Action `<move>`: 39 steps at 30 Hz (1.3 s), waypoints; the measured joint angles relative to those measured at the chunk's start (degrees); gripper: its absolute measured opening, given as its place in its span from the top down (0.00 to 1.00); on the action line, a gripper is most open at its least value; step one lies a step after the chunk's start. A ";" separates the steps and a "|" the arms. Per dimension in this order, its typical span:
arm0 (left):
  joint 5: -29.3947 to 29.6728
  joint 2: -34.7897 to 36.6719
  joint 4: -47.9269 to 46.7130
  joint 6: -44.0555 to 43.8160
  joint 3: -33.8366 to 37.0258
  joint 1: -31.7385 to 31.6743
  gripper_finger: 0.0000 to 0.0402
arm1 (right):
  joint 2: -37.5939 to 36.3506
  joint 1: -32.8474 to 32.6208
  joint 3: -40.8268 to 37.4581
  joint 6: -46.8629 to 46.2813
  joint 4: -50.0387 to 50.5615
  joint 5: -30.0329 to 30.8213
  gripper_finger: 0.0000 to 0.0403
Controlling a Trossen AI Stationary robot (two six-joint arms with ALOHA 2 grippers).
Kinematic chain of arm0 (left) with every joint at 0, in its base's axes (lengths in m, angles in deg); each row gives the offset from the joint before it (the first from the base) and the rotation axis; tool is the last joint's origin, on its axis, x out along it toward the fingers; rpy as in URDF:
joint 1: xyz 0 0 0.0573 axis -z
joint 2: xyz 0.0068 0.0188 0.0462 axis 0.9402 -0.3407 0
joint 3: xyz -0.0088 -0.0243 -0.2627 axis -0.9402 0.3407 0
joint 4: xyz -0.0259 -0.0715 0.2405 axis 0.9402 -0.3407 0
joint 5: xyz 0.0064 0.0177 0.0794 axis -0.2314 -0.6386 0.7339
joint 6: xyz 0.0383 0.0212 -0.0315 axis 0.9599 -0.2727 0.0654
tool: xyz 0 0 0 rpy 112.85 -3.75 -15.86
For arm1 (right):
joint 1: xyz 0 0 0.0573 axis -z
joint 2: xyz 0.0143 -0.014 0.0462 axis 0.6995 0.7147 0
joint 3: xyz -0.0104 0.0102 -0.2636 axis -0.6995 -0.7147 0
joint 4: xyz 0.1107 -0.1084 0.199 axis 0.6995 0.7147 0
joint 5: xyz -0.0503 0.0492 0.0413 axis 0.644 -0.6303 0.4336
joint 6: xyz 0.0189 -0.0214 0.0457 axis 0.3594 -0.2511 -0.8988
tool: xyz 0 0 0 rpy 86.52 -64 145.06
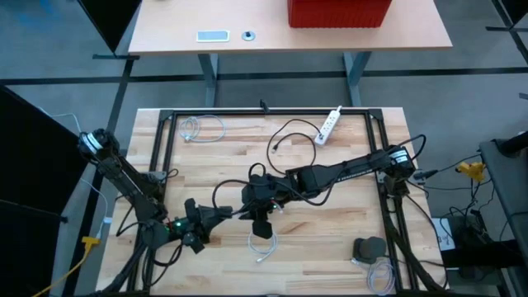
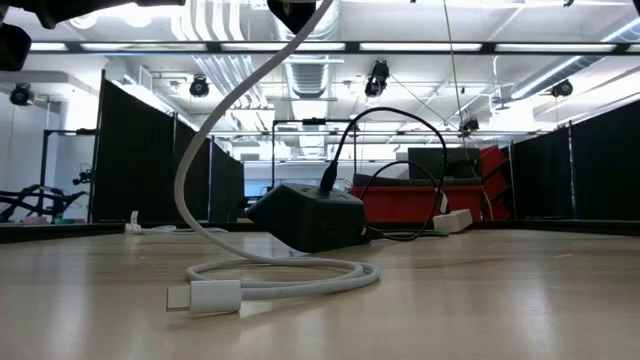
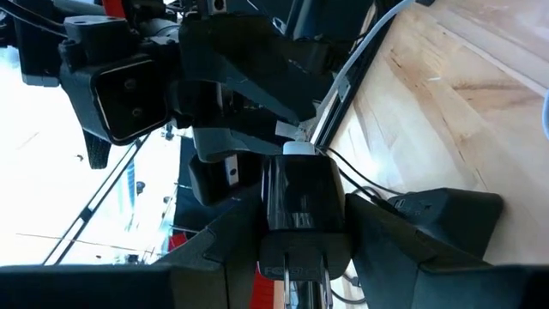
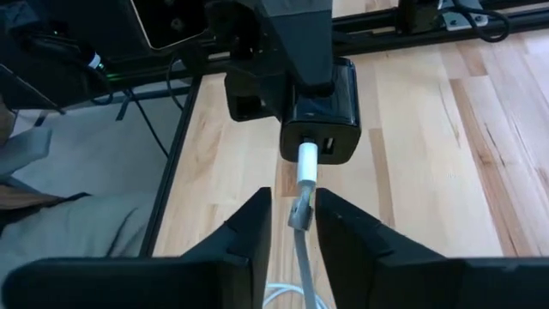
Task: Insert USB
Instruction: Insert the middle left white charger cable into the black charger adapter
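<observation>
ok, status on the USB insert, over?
Left gripper holds the charger off the table. Right gripper straddles the white cable behind the plug, jaws slightly apart. Plug sits in the charger port. Nothing in the way.

The black charger (image 4: 319, 112) hangs above the wooden table (image 4: 412, 172), gripped from behind by the left gripper (image 4: 287, 39). A white USB plug (image 4: 307, 163) sits in the charger's port, its cable (image 4: 300, 249) trailing away. Just below the charger, the right gripper (image 4: 294, 219) has its fingers (image 4: 249, 236) either side of the cable.
</observation>
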 joint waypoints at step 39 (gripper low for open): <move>-6.83 -0.15 -2.59 -3.97 0.02 -3.10 0.64 | 1.02 0.81 -0.22 1.81 -0.81 -1.60 0.99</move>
